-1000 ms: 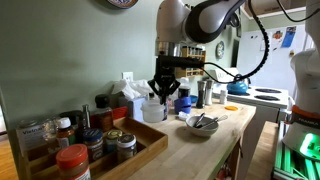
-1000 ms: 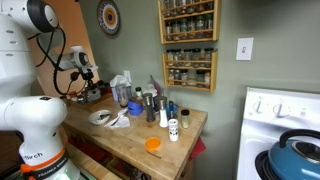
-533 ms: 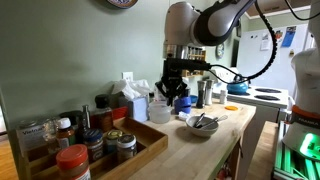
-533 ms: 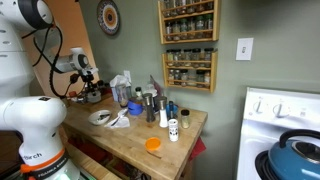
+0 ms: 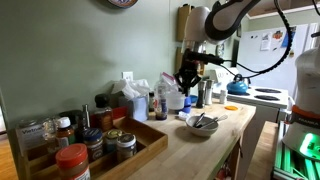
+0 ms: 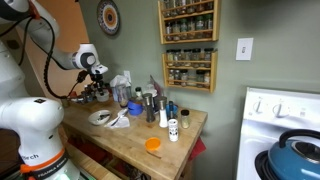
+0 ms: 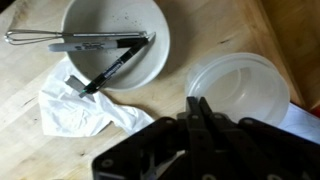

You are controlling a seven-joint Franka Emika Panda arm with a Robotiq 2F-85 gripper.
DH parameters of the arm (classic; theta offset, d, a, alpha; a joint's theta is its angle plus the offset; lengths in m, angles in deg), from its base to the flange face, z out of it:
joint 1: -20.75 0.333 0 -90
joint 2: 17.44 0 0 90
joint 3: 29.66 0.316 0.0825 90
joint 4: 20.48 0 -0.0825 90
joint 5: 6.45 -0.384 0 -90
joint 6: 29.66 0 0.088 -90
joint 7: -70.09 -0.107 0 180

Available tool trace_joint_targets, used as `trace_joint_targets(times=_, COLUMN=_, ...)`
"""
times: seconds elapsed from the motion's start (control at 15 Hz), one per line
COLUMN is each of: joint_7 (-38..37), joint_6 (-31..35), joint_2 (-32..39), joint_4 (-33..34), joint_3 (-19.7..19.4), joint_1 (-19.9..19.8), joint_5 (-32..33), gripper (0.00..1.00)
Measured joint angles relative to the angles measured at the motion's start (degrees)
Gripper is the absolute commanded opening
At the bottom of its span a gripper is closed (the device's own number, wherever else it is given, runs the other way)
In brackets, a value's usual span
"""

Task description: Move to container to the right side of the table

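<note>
The container (image 7: 240, 88) is a round translucent tub with no lid, lying right of my fingers in the wrist view. My gripper (image 7: 197, 104) has its jaws pressed together at the tub's left rim and seems shut on it. In an exterior view the gripper (image 5: 187, 80) hangs over the back of the light-wood table (image 5: 215, 140), with the whitish tub (image 5: 172, 97) just below and left of it. In another exterior view the gripper (image 6: 99, 78) is at the table's (image 6: 130, 140) far left; the tub is just below its fingers there.
A white bowl (image 7: 115, 40) with a whisk and two markers sits beside a crumpled white wrapper (image 7: 80, 105); the bowl also shows in both exterior views (image 5: 200, 123) (image 6: 103, 118). A wooden tray of jars (image 5: 100, 150), a bottle cluster (image 6: 150, 103), an orange lid (image 6: 152, 144) and the stove (image 6: 285, 130) are nearby.
The gripper has moved to the right along the back of the table, and the whitish tub has moved with it. The bowl and jars have not moved.
</note>
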State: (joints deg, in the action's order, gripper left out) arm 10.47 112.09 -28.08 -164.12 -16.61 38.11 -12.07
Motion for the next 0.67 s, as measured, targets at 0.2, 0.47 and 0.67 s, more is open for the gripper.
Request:
trace_joint_targets(times=0.2, joint_7=1.5, joint_6=-5.1, joint_2=-6.0, joint_4=-4.2, joint_3=-0.6, joint_1=-3.0, joint_5=-0.5, gripper=0.03)
trace_joint_targets(times=0.47, joint_7=1.4, joint_6=-5.8, joint_2=-8.7, joint_4=-6.0, joint_3=-0.4, joint_1=-3.6, joint_5=-0.5, gripper=0.01)
trace_joint_targets(times=0.67, joint_7=1.5, joint_6=-5.9, joint_2=-8.8, joint_4=-6.2, joint_3=-0.4, joint_1=-5.1, joint_5=-0.5, gripper=0.01)
